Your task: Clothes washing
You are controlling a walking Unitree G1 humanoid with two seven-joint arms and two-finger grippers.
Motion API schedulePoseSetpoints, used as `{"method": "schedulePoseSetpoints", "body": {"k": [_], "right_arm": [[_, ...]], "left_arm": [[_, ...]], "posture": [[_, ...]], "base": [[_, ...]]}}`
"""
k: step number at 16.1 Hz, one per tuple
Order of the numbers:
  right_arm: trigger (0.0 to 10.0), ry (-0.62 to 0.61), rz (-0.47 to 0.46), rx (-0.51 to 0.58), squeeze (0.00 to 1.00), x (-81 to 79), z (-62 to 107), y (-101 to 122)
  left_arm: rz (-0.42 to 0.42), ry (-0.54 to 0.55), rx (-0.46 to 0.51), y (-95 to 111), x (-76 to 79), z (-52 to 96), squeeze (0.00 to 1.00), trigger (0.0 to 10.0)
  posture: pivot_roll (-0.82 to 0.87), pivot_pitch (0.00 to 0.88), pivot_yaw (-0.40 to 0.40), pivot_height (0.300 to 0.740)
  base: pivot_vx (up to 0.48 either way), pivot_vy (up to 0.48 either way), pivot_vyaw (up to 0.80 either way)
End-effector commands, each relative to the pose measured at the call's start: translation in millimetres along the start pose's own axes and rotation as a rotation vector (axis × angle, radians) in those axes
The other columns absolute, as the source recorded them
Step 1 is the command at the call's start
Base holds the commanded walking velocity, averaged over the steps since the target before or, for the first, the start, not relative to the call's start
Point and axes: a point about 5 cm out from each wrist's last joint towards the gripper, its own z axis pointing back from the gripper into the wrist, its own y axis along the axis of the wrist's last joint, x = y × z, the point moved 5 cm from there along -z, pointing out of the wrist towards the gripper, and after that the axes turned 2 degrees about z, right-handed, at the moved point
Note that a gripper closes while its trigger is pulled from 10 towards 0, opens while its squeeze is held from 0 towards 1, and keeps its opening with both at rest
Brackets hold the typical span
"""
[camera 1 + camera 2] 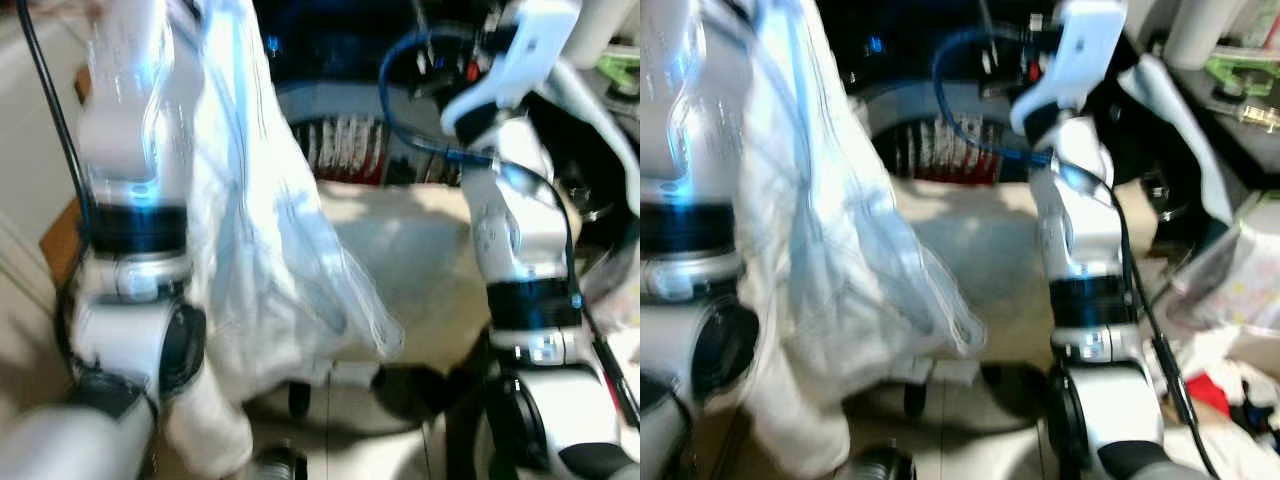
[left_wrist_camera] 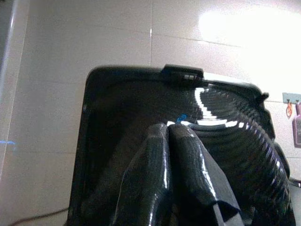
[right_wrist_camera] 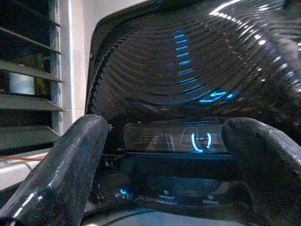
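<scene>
A pale, thin white garment of crinkled fabric (image 1: pixel 270 230) hangs down from the raised left arm, draped beside it and trailing over the front of a top-loading washing machine with a cream-coloured body (image 1: pixel 400 250). Behind it the dark open tub with a red-and-white ribbed wall (image 1: pixel 345 150) shows, blurred. In the left wrist view the left gripper (image 2: pixel 168 129) has its jaws pressed together, though whether cloth is pinched between them cannot be made out; beyond them stands the machine's glossy black ribbed lid (image 2: pixel 235 141) against a wall of pale glazed tiles (image 2: pixel 94 42). The right gripper (image 3: pixel 160 141) holds its jaws wide apart, facing that lid, beside a louvred window (image 3: pixel 28 70). Below lies a pale tiled floor (image 1: pixel 970 400), with heaped clothes (image 1: pixel 1240 390) at the robot's right.
</scene>
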Motion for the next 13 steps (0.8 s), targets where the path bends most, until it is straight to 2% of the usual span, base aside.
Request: {"method": "schedulePoseSetpoints", "body": {"k": [1, 2, 3, 4, 5, 6, 7, 10, 11, 13], "right_arm": [[10.0, -0.013, -0.002, 0.001, 0.0, 4.7, 1.1, 0], [10.0, -0.01, -0.006, 0.0, 0.0, 2.5, 1.0, -1], [10.0, -0.005, -0.013, -0.004, 0.0, -2.0, 1.6, -4], [10.0, -0.008, -0.018, -0.012, 0.0, -3.7, 3.3, -8], [10.0, -0.009, -0.019, -0.014, 0.0, -3.8, 3.8, -9], [10.0, -0.02, -0.027, -0.023, 0.0, -7.4, 8.2, -15], [10.0, -0.033, -0.038, -0.032, 0.0, -10.9, 13.0, -20], [10.0, -0.052, -0.048, -0.046, 0.0, -16.5, 20.7, -28], [10.0, -0.07, -0.048, -0.055, 0.0, -23.0, 28.0, -35], [10.0, -0.093, -0.045, -0.069, 0.0, -30.1, 36.3, -41]], "left_arm": [[-0.05, -0.066, 0.057, 29, 18.6, -23.0, 0.0, 10.0], [-0.062, -0.076, 0.05, 33, 22.7, -34.7, 0.0, 10.0], [-0.09, -0.112, 0.045, 47, 38.5, -58.6, 0.0, 10.0], [-0.126, -0.117, 0.026, 52, 48.5, -72.2, 0.0, 10.0], [-0.138, -0.114, 0.018, 52, 49.9, -75.0, 0.0, 10.0], [-0.142, -0.169, -0.029, 44, 66.6, -80.3, 0.0, 10.0], [-0.208, -0.216, -0.054, 38, 84.4, -83.3, 0.0, 10.0], [-0.339, -0.247, -0.062, 31, 106.6, -84.1, 0.0, 10.0], [-0.414, -0.29, -0.113, 7, 126.4, -77.7, 0.0, 10.0], [-0.506, -0.4, -0.243, -52, 150.7, -52.7, 0.0, 10.0]], "posture": [[0.03, 0.0, 0.007, 0.74], [0.03, 0.0, 0.014, 0.74], [0.03, 0.0, 0.028, 0.74], [0.03, 0.0, 0.033, 0.74], [0.03, 0.0, 0.033, 0.74], [0.01, 0.0, 0.085, 0.74], [-0.01, 0.0, 0.117, 0.74], [-0.04, 0.0, 0.199, 0.74], [-0.08, 0.0, 0.272, 0.74], [-0.13, 0.0, 0.307, 0.74]], "base": [[0.0, 0.0, 0.0], [0.0, 0.0, 0.0], [0.0, 0.0, 0.0], [0.0, 0.0, 0.0], [0.0, 0.0, 0.0], [0.0, 0.0, 0.0], [0.0, 0.0, 0.0], [0.0, 0.0, 0.0], [0.0, 0.0, 0.0], [0.0, 0.0, 0.0]]}}
